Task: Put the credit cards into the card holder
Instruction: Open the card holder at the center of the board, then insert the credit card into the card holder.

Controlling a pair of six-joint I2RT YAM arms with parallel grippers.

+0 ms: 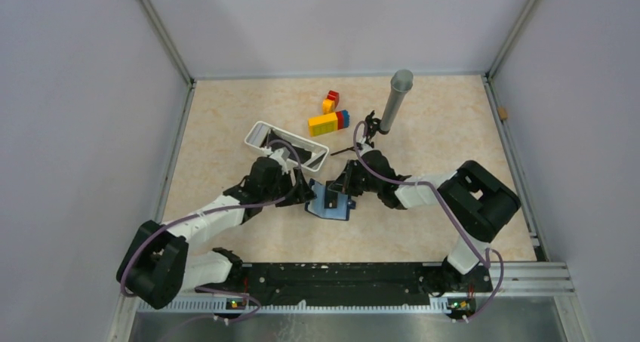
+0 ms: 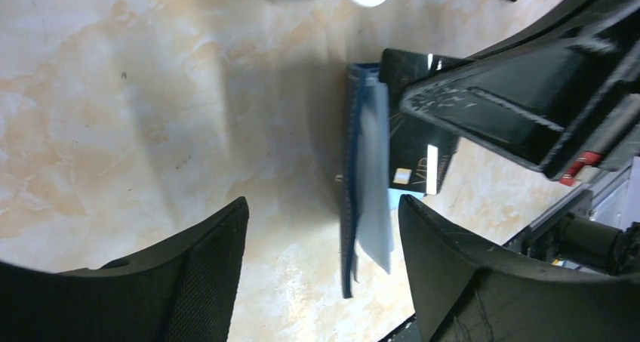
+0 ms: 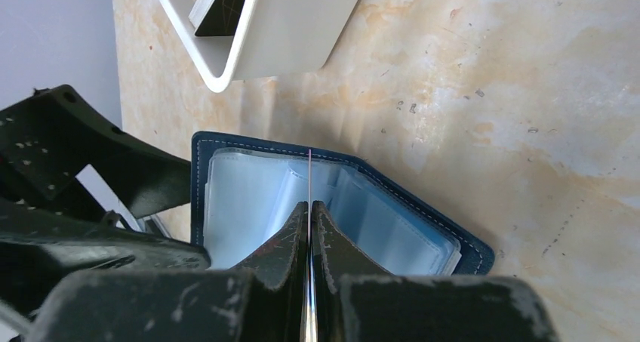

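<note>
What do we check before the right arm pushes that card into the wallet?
1. Grip on the glossy black rectangular credit card: ok, right jaws shut on it.
2. Navy-blue folding card holder open: ok, pale pockets exposed.
3. Card edge lined up with a pocket slot: cannot tell, in the right wrist view the card shows only edge-on above the pockets.
4. Card holder steadied: not ok, left jaws open, gripping nothing.
5. More cards waiting in the white rectangular plastic tray: ok, at least one dark card lies in it.
</note>
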